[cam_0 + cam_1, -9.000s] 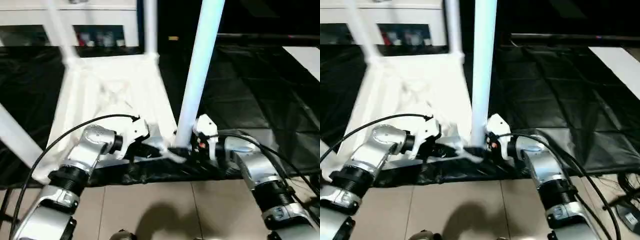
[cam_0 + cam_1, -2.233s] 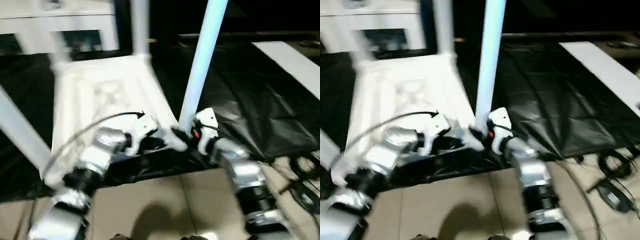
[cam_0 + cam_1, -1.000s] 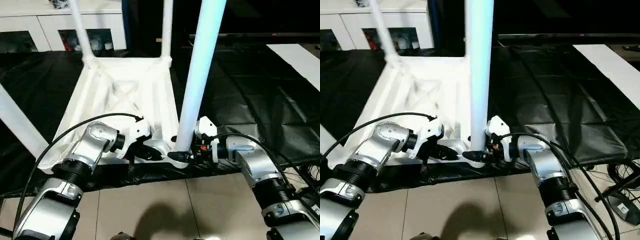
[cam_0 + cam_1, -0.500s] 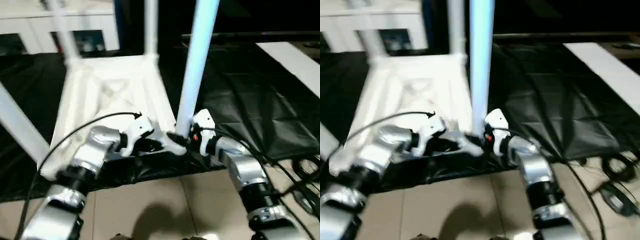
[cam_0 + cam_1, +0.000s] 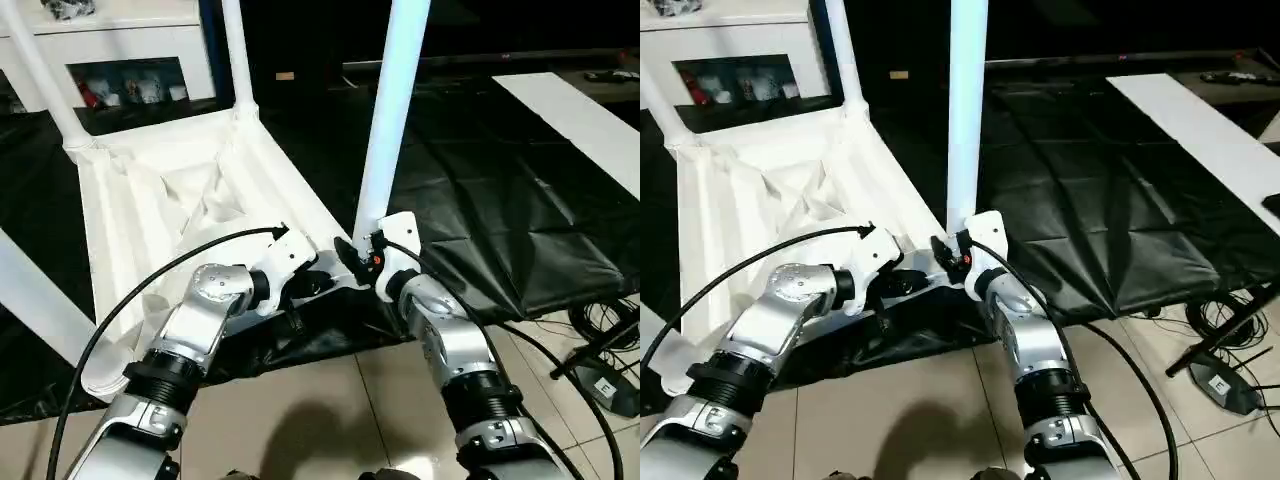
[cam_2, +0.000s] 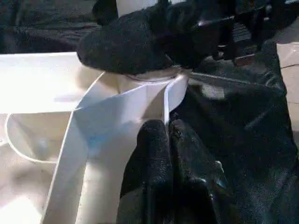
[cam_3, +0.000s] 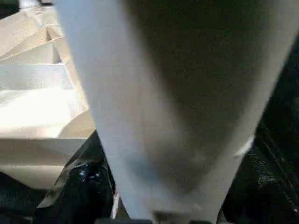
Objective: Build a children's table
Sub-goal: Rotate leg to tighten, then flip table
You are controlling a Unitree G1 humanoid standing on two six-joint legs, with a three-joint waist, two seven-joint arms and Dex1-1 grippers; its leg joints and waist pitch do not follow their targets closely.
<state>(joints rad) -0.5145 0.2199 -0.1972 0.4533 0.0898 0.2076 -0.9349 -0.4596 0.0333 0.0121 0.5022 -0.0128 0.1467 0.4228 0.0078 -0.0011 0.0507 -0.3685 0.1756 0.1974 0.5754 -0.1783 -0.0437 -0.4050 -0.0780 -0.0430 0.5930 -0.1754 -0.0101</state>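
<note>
- Tabletop (image 5: 190, 215) lies underside-up on the black-covered surface (image 5: 500, 210), its near corner at the surface's front edge.
- Near leg (image 5: 390, 110) stands upright in that near corner socket (image 6: 154, 77); two more legs rise from the tabletop's far corners.
- Step in hand, as I judge it: seating this leg. Next move calls for turning the leg while the corner is braced.
- Left gripper (image 6: 166, 135): jaws pinched on the tabletop's edge, just below the socket.
- Right gripper (image 5: 352, 258): at the leg's base; wrist view suggests jaws clasping the leg (image 7: 163, 93).
- Eye views give overall layout; left wrist view alone shows the rim pinch.
</note>
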